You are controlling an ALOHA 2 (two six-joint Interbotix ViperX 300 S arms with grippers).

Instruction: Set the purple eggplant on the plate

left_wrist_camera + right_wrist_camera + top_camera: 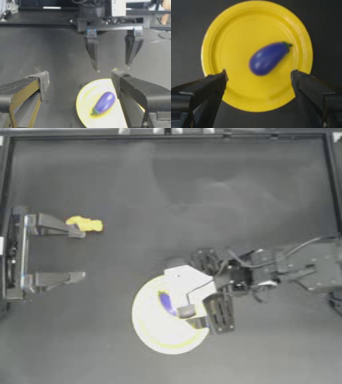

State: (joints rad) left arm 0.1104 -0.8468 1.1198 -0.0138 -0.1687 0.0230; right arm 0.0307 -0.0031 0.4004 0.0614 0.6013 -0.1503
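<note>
A: Right, biggest first. Dark desk (167,193), mostly bare surface in the top view.

B: Arms?

A: Right arm reaches in from the right side. Right gripper (200,317) hangs over the plate (157,333), pointing down, jaws apart. Right wrist view: its two fingers (211,83) sit either side of the plate's near edge, nothing between them.

B: Left?

A: Left gripper (79,255) is parked at the left side of the desk, jaws spread wide, holding nothing. Well apart from the plate.

B: Plate position?

A: Lower middle of the desk, flat, pale yellow, partly covered by the right arm from above.

B: Eggplant?

A: Purple eggplant (268,58) lies on the plate, roughly central, on its side, green stem end towards the rim. Not touched by either gripper. Left wrist view confirms it: purple eggplant (103,103) resting on the plate (87,100), right gripper above it with a gap.

B: Anything else?

A: Small orange-yellow lumpy piece (85,223) on the desk just beside the left gripper's upper finger. Can't tell if it's touching.
</note>
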